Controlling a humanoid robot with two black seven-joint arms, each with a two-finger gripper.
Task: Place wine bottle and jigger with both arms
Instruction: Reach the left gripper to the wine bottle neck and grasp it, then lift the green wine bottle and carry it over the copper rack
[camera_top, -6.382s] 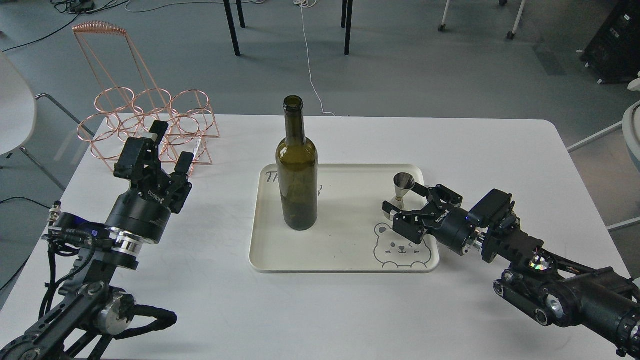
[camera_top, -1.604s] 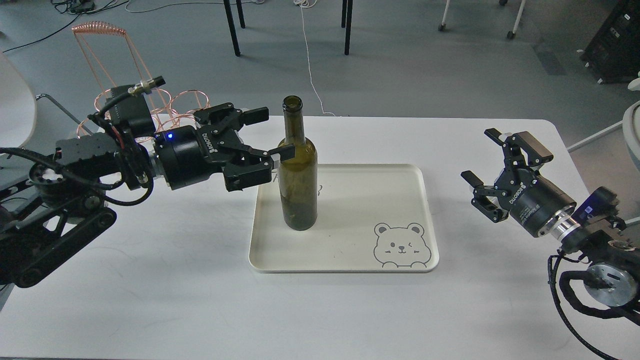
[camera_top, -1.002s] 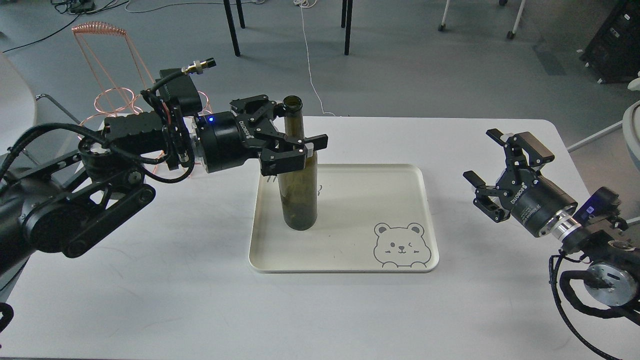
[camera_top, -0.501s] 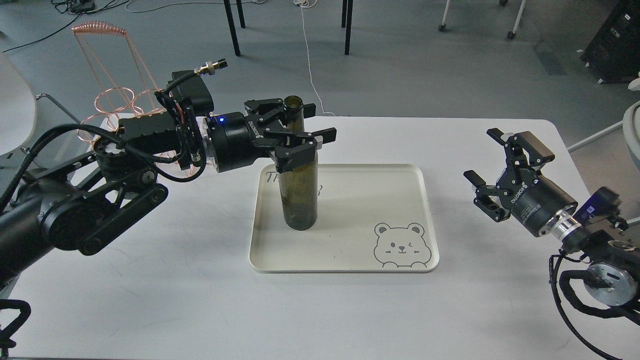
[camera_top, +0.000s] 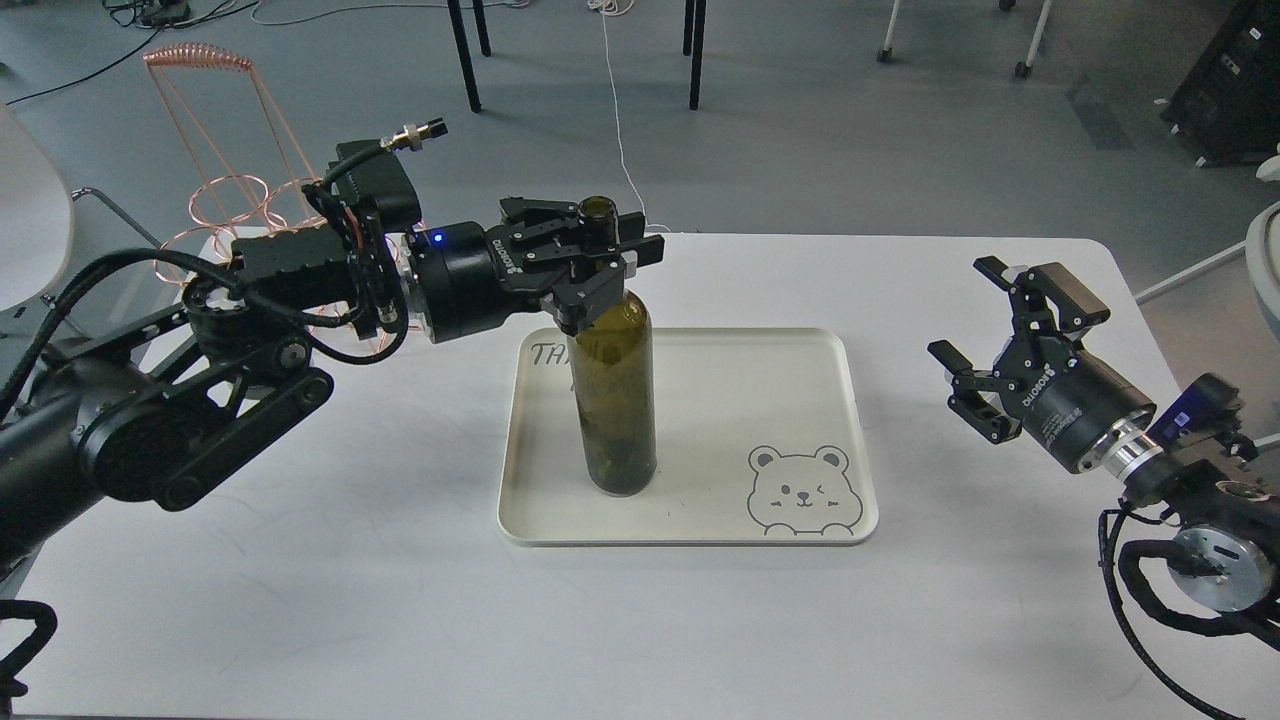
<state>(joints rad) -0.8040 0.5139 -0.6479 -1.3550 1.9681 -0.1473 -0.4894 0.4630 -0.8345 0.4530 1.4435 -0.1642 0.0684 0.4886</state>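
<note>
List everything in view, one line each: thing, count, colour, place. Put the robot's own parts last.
wine bottle: one, dark olive green, on the tray, neck held by the left gripper
tray: one, cream with a bear drawing, table centre
table: one, white, under everything
wire rack: one, copper, far left corner of the table
jigger: none visible
chair legs: several, black, on the grey floor beyond the table
left gripper: one, black, jaws closed around the bottle neck
right gripper: one, black, jaws open and empty, above the table's right side
</note>
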